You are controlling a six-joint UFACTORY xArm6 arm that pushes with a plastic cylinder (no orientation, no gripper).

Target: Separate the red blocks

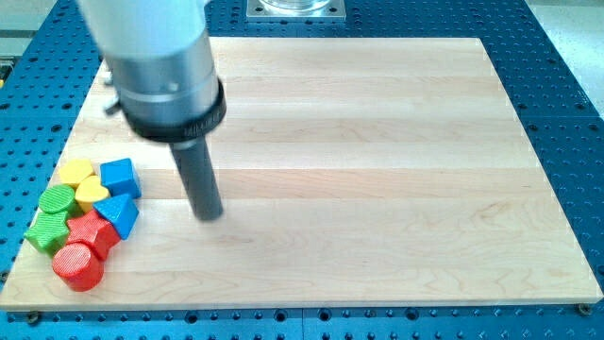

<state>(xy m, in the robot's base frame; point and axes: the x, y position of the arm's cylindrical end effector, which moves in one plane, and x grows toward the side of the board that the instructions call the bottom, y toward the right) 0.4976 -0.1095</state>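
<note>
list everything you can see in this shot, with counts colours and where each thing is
red blocks: 2, red, a cylinder at the cluster's bottom and an angular block touching it just above
green blocks: 2, green, a round one and a star-like one, cluster's left edge
yellow blocks: 2, yellow, one at the cluster's top, a heart below it
blue blocks: 2, blue, a cube and a triangle, cluster's right side
wooden board: 1, light wood, fills the view
perforated table: 1, blue, around the board
my tip: 1, dark rod, right of the cluster, touching no block
</note>
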